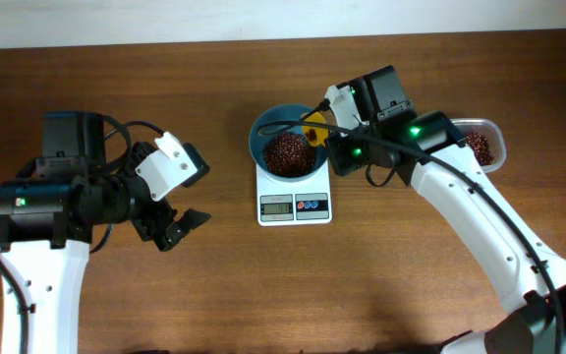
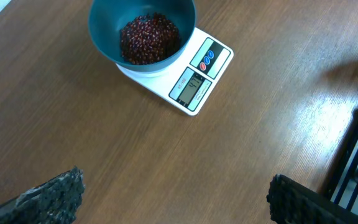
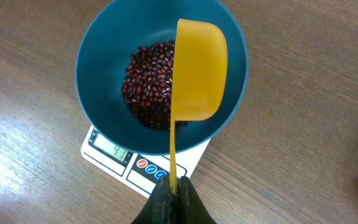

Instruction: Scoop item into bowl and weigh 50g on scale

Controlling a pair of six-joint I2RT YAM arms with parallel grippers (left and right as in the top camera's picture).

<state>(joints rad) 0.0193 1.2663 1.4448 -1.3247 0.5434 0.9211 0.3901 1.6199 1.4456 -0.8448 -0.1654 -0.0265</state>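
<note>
The brown wooden table (image 1: 263, 285) fills every view, and both white-and-black arms reach in from its near corners. The right arm crosses in front of a clear plastic tub (image 1: 494, 147) at the far right, hiding most of it – only an end with some beans in it shows.

The scale (image 1: 295, 205) sits at the middle of the table, with the teal bowl (image 1: 259, 138) standing on its platform and covering all but the front strip with the display and the red and blue buttons. From the right wrist the bowl's rim overlaps the display, so the reading may begin with a 4, though it is too small to be sure.

The left gripper (image 2: 173, 199) hovers over bare wood, well apart from the scale – jaws spread wide, holding nothing. The right gripper (image 3: 174, 202) is clamped tight on the thin handle of a yellow scoop (image 3: 197, 68), which hangs over the bowl turned on its side, masking the right part of its inside.

The beans (image 3: 148, 81) lie in the bowl's bottom as a loose, dark red-brown heap, glossy and tiny.
</note>
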